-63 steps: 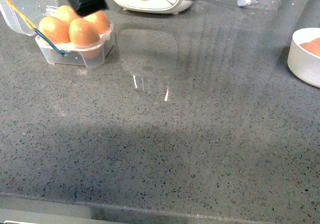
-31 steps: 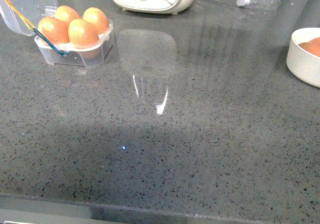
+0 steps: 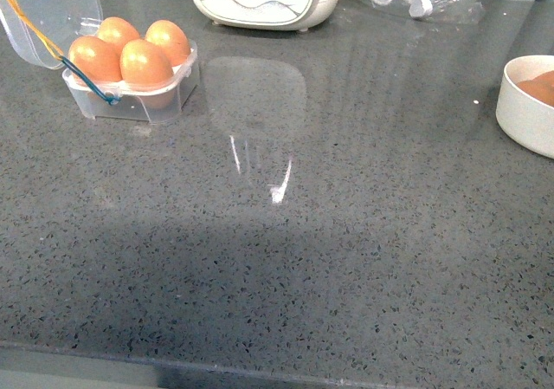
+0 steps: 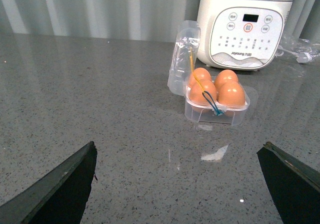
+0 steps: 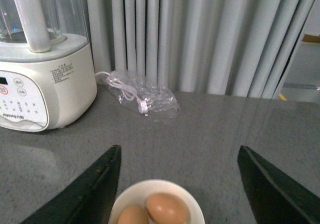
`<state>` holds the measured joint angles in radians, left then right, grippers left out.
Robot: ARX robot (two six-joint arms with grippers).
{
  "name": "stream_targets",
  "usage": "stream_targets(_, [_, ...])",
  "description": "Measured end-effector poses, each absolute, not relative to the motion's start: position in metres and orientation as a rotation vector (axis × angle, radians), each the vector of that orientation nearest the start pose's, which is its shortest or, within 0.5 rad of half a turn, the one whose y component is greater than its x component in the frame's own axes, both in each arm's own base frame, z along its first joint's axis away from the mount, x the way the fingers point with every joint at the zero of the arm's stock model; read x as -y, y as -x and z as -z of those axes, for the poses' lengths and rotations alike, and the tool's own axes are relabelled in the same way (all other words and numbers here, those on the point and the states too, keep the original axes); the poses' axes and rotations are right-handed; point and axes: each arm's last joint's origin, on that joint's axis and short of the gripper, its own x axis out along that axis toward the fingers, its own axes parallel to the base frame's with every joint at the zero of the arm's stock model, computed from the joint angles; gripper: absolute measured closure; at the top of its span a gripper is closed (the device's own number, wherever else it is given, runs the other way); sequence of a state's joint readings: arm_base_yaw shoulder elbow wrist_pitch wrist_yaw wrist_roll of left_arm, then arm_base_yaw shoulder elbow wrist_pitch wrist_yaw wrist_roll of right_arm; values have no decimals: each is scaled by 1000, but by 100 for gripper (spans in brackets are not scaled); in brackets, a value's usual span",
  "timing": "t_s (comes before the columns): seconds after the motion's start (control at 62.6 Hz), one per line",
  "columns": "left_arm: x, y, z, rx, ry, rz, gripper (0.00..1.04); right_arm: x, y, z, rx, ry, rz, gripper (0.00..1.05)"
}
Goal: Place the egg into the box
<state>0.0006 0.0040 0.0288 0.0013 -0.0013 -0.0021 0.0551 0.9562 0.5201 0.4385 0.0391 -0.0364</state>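
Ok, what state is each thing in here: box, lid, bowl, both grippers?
box: all four slots hold eggs.
lid: open, tipped back.
bowl: two loose eggs showing inside.
left gripper: open, empty.
right gripper: open, empty.

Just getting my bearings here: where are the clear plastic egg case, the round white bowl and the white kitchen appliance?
clear plastic egg case (image 3: 145,103), front view, its front wall.
round white bowl (image 3: 521,119), front view, its outer wall.
white kitchen appliance (image 3: 264,3), front view, its base front.
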Motion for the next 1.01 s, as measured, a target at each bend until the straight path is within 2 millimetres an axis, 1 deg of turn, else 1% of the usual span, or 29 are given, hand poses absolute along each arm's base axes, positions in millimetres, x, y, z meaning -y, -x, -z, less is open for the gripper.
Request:
stream_targets(0.064, [0, -96, -173, 26, 2, -1, 7, -3, -196, -256, 3, 25, -13, 48])
stream_targets(0.096, [0, -96, -173, 26, 2, -1, 7, -2, -191, -251, 3, 20, -4, 53])
stream_targets(0.24, [0, -96, -173, 26, 2, -1, 7, 0, -178, -230, -9, 12, 2, 77])
stream_targets(0.272, [0, -96, -173, 26, 2, -1, 7, 0, -174, -225, -12, 12, -2, 84])
stream_targets(0.383, [0, -96, -173, 26, 2, -1, 7, 0, -165, -215, -9, 11, -2, 101])
stream_targets(0.591, [0, -96, -173, 26, 2, -1, 7, 0, -150, -198, -7, 10, -1, 102])
stream_targets(0.862, [0, -96, -173, 26, 2, -1, 7, 0, -136, -185, -9, 10, -1, 102])
stream_targets(1.006, [0, -96, -173, 26, 2, -1, 7, 0, -130, -181, -5, 10, -1, 102])
